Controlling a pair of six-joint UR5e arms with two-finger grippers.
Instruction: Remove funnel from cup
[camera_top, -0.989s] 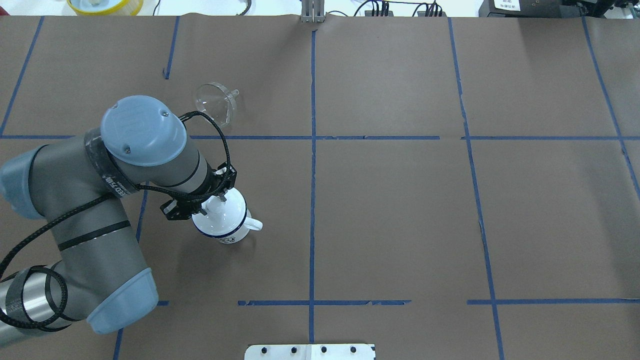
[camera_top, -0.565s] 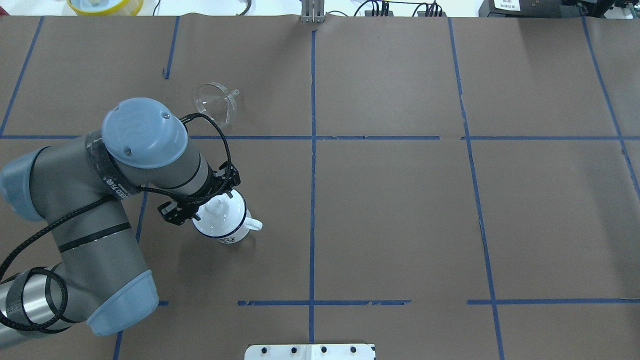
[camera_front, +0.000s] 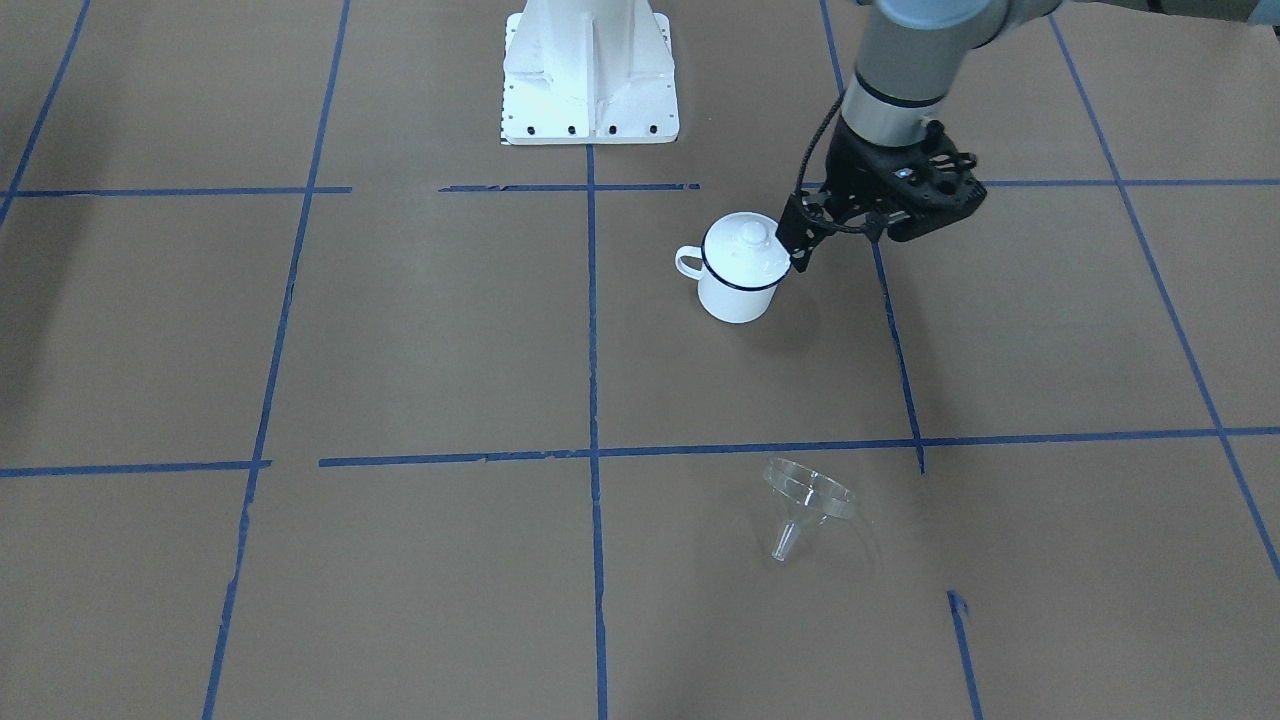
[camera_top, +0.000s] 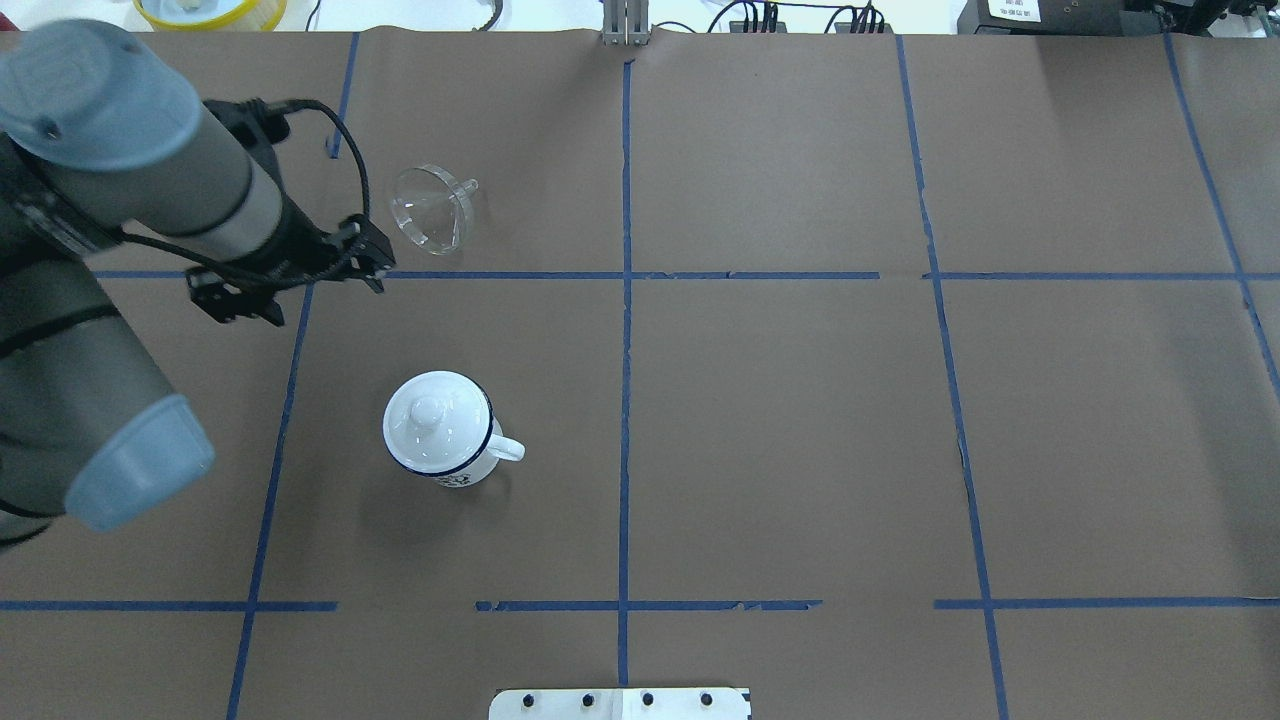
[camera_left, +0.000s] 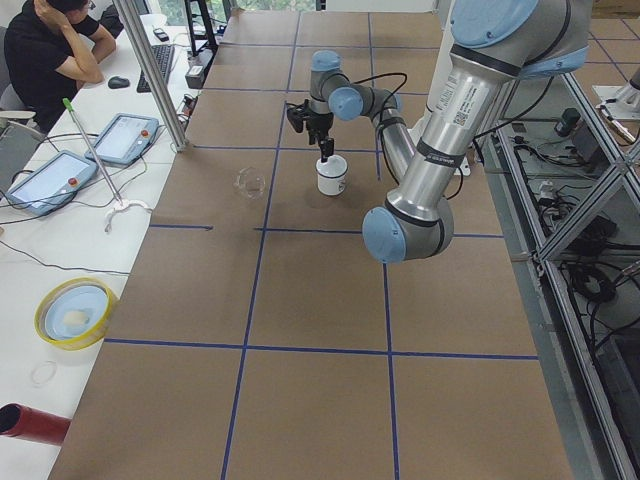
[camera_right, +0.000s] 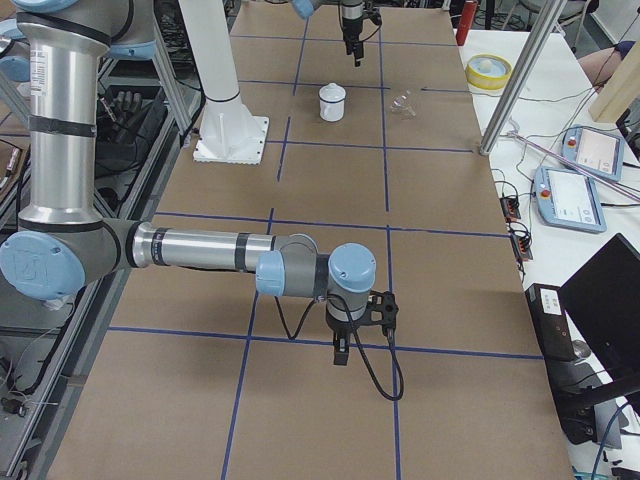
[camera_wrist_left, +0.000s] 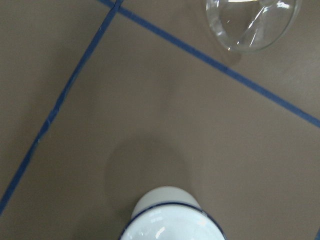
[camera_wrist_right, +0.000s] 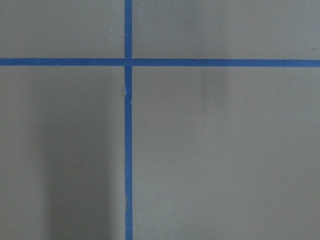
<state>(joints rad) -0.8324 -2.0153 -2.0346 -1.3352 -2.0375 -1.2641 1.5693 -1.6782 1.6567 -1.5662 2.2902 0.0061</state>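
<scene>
The left gripper (camera_left: 325, 152) has lifted away from the cup (camera_top: 440, 440). A second ago it was low over the white lid (camera_top: 445, 425), its fingers at the knob. A little later it was just beginning to come off. Now the arm has swung up and toward the overhead view's left edge. The gripper hangs in the air above a blue tape line, clear of both cup and funnel (camera_top: 432, 205). It carries nothing. Its fingers stand apart (its own wrist camera shows no fingers at all, only the table (camera_top: 800, 400), the top of the lid at the lower edge and the funnel's round mouth at the upper right).

The cup has not moved: it stands upright on the brown paper, handle toward the overhead view's right, with the lid seated on it. The funnel has not moved either. It lies tipped on its side on the table, well apart from the cup and across a tape line from it, so it is already out of the cup.

The right gripper (camera_right: 340, 355) shows only in the side view from the robot's right, pointing down above a tape crossing far from everything else. Its opening cannot be judged there.
</scene>
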